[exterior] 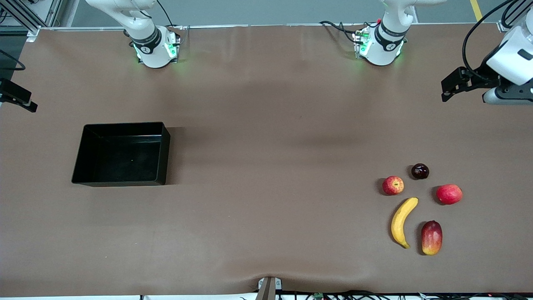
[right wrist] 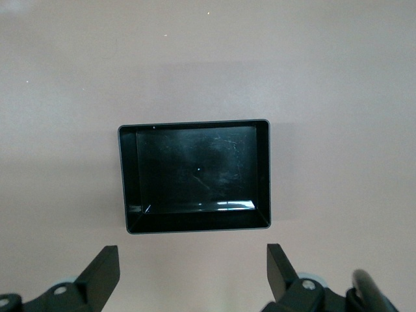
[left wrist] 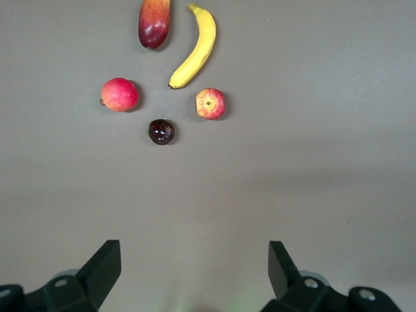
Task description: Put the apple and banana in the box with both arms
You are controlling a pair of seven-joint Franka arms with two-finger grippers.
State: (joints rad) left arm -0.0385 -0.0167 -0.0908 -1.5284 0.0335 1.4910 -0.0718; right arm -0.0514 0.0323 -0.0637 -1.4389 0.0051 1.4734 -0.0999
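Observation:
The apple (exterior: 393,185) (left wrist: 210,103) and the long yellow banana (exterior: 403,222) (left wrist: 195,49) lie on the brown table toward the left arm's end. The banana is nearer the front camera than the apple. The black box (exterior: 120,158) (right wrist: 195,123) stands empty toward the right arm's end. My left gripper (left wrist: 195,250) hangs open and empty high over bare table beside the fruit group. Its wrist (exterior: 510,58) shows at the front view's edge. My right gripper (right wrist: 193,253) is open and empty high over bare table just outside the box's wall.
Three other fruits lie around the apple and banana: a dark plum (exterior: 420,171) (left wrist: 161,131), a plain red fruit (exterior: 449,194) (left wrist: 119,94) and a red-yellow mango (exterior: 432,238) (left wrist: 155,23). Both arm bases (exterior: 156,48) (exterior: 379,46) stand along the table's farthest edge.

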